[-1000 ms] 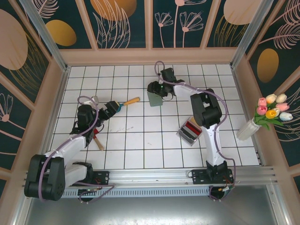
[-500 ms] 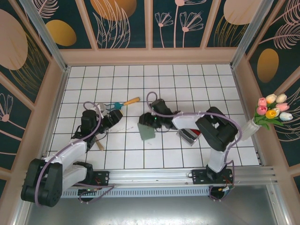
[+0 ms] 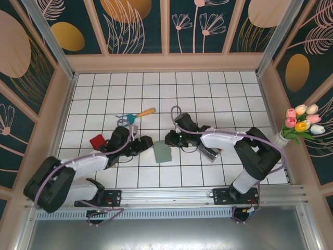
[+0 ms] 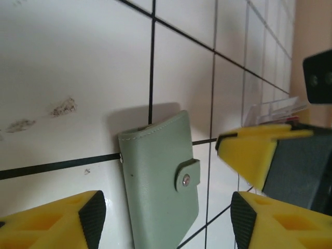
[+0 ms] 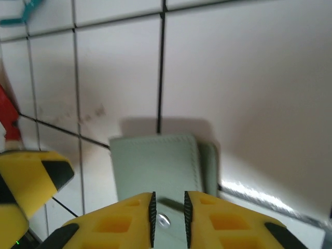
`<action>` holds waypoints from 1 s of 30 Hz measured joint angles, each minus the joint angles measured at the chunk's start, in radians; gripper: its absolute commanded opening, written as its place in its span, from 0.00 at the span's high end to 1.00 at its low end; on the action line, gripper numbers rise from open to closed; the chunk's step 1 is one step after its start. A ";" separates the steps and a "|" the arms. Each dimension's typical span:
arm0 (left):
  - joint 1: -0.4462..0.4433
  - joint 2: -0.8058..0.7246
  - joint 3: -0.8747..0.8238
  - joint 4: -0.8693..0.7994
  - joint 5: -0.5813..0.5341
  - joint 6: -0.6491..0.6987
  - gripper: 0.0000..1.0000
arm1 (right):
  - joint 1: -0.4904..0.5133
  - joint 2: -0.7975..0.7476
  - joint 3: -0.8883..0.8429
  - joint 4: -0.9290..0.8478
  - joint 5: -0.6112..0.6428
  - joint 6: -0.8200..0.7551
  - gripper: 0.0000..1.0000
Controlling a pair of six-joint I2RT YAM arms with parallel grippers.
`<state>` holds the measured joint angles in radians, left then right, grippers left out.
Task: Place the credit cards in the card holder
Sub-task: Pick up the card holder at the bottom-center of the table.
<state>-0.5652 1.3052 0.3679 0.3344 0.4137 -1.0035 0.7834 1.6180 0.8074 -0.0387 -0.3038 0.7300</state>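
1. Nearest us, our left gripper [image 4: 167, 218] hangs low over the tiled table [image 3: 182, 94], its fingers spread wide and gripping nothing.
2. Just ahead of those fingers lies the card holder [image 4: 155, 181], a grey-green pouch with its snap tab fastened, near the table's middle.
3. Beyond it, our right gripper [image 5: 168, 212] stands at the holder's tab edge with its jaws almost together. The snap shows in the narrow gap, and we cannot tell whether they pinch it.
4. A silvery case [image 3: 210, 152] sits beside the right arm, and a red object [image 3: 97, 140] beside the left arm.
5. Farthest off lies a teal tool with a wooden handle [image 3: 138, 113].
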 measured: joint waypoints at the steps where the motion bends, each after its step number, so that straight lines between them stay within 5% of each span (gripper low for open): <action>1: -0.014 0.036 0.023 -0.003 -0.006 0.000 0.34 | 0.002 0.000 -0.009 -0.007 -0.008 -0.004 0.80; 15: -0.086 0.182 0.092 0.011 -0.034 -0.005 0.38 | 0.017 0.000 -0.066 -0.032 -0.019 -0.040 0.82; 30: -0.095 0.163 0.098 0.033 -0.029 -0.017 0.95 | 0.017 0.001 -0.048 -0.058 0.026 -0.029 0.73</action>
<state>-0.6605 1.4677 0.4660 0.3672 0.3851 -1.0203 0.8005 1.6192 0.7597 -0.0963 -0.2779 0.7006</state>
